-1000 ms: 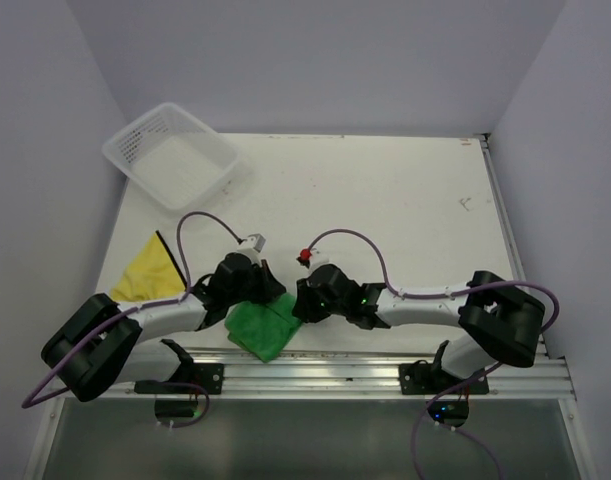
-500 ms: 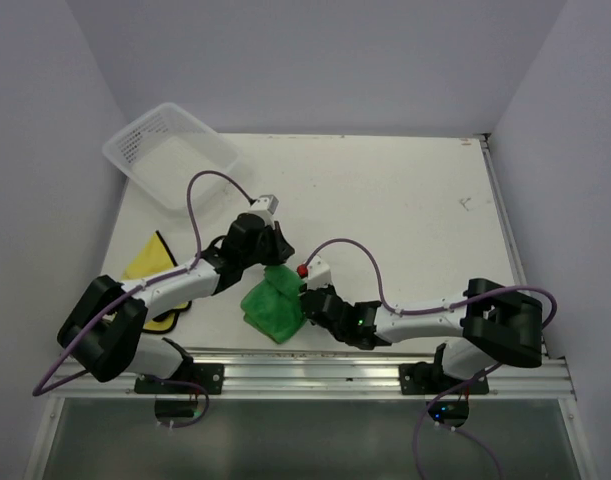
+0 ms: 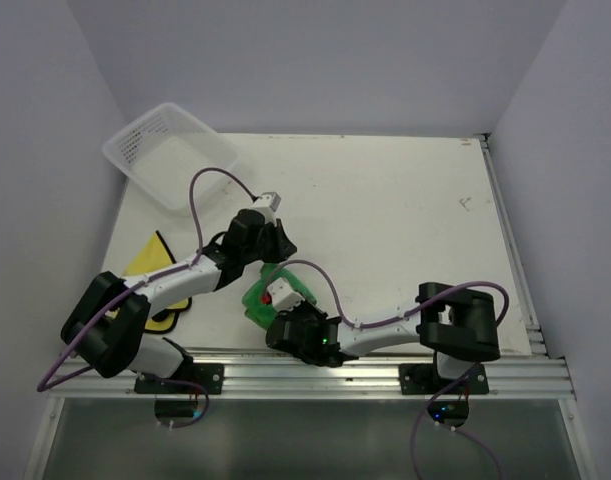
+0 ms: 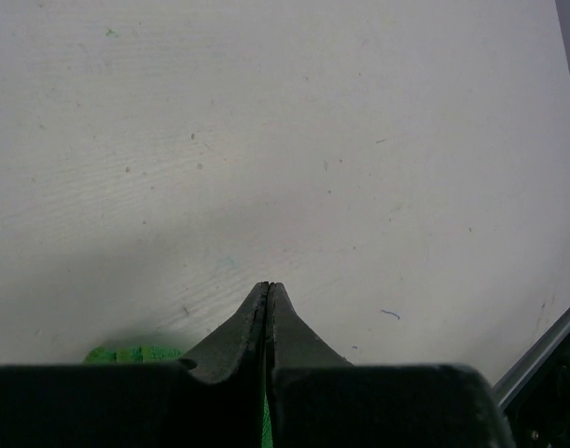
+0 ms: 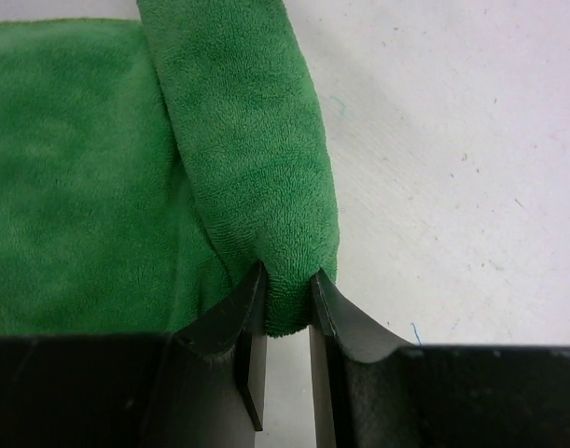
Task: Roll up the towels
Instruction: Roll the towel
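The green towel (image 5: 247, 140), lying between the arms, is pinched at a doubled edge by the right gripper (image 5: 286, 280). The left gripper (image 4: 268, 287) is clenched. Rolling is judged barely begun, and the yellow towel (image 3: 145, 265) is not yet rolled.

green towel (image 5: 89, 187) plain bright green | yellow towel (image 3: 145, 264) yellow, black edge | basket (image 3: 175, 155) white mesh | table (image 3: 385, 220) white
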`<state>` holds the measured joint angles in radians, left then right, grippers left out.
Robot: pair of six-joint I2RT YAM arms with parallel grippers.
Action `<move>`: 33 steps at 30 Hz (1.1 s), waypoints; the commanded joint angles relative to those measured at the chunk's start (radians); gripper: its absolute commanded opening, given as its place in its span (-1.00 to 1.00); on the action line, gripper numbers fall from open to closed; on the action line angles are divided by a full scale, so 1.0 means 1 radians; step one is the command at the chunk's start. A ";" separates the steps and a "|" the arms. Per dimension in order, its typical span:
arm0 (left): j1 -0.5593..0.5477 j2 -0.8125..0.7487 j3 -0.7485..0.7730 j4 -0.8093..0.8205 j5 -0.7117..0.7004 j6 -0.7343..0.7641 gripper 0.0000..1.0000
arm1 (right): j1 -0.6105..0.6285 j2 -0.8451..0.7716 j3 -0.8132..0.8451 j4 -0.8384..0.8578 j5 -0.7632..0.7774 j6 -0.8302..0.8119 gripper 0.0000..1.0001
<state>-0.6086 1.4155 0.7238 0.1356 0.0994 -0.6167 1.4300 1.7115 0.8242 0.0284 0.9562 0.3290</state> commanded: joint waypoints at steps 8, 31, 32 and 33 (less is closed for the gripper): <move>0.000 -0.078 -0.190 0.093 0.077 -0.066 -0.94 | 0.141 0.177 0.185 -0.261 0.157 0.018 -1.00; -0.003 -0.030 -0.379 0.217 0.017 -0.066 -0.95 | 0.152 0.110 0.220 -0.278 0.095 0.005 -0.58; -0.005 -0.027 -0.379 0.216 0.011 -0.066 -0.94 | 0.144 0.096 0.222 -0.285 0.102 0.008 -0.55; -0.005 -0.023 -0.380 0.214 0.002 -0.063 -0.94 | 0.139 0.080 0.220 -0.289 0.108 0.010 -0.49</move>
<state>-0.6098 1.3632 0.3771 0.3771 0.1513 -0.6964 1.5772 1.8755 1.0504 -0.2771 1.0775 0.3229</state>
